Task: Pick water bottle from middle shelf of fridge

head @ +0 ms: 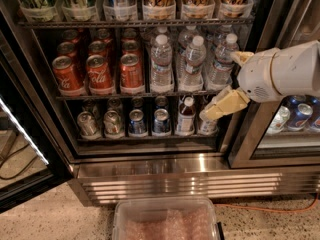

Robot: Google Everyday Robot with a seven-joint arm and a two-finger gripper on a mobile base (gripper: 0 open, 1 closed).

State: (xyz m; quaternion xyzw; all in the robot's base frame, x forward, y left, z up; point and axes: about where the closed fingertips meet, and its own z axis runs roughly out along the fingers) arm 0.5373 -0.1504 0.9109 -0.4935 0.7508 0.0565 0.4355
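Note:
The fridge (150, 170) stands open with its steel frame and grille below. On the middle shelf (100, 97), red cola cans (100, 74) stand on the left and clear water bottles with white caps on the right (161, 64), (192, 63), (219, 61). My gripper (221, 86) comes in from the right on a white arm (285, 71). It is open, with one beige finger (227, 105) low in front of the shelf rail and the other (241, 58) beside the rightmost bottle. It holds nothing.
Tall cans in clear trays (160, 4) fill the rack above. Small cans (135, 123) and brown drink bottles (186, 116) fill the rack below. A clear plastic bin (165, 221) sits on the floor in front. The open door (20, 134) is at the left; a second cooler door (290, 116) is at the right.

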